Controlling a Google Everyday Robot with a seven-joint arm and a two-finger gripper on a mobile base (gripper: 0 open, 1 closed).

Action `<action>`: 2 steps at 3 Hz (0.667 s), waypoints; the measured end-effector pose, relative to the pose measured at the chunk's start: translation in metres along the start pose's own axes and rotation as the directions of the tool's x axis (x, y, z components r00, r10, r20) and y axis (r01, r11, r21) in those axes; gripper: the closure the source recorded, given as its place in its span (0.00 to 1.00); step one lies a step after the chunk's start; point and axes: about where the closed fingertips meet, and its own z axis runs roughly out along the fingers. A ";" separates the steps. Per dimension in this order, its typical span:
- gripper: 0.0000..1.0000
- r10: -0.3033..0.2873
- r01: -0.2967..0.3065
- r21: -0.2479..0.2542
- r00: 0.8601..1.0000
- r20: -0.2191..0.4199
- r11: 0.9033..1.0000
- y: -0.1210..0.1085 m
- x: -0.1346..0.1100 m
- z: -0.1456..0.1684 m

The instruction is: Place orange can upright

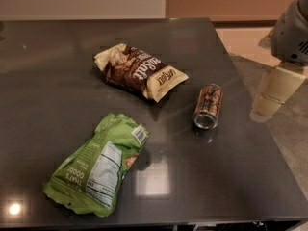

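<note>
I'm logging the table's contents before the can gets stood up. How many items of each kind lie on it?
Snack bags: 2, a brown bag and a green bag
Drink cans: 1, the orange can, lying on its side
Total: 3
The gripper is at the right edge, apart from the can.

On the green snack bag [98, 170], the words "THAT'S GOOD" are printed in white and are seen upside down. A white nutrition panel and a barcode are carried beside them, their small print too fine to be read. On the brown snack bag [139, 71], white script that seems to read "Sea Salt" is seen, also upside down. The dark markings on the orange can [208, 106] cannot be read. The hand [267, 104] is held near the right edge of the worktop [48, 81].
</note>
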 end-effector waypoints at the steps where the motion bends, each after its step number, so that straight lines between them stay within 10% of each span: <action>1: 0.00 0.113 -0.113 0.008 0.993 -0.034 0.994 -0.018 -0.012 0.028; 2: 0.00 0.250 -0.250 0.012 0.963 -0.100 0.968 -0.039 -0.023 0.056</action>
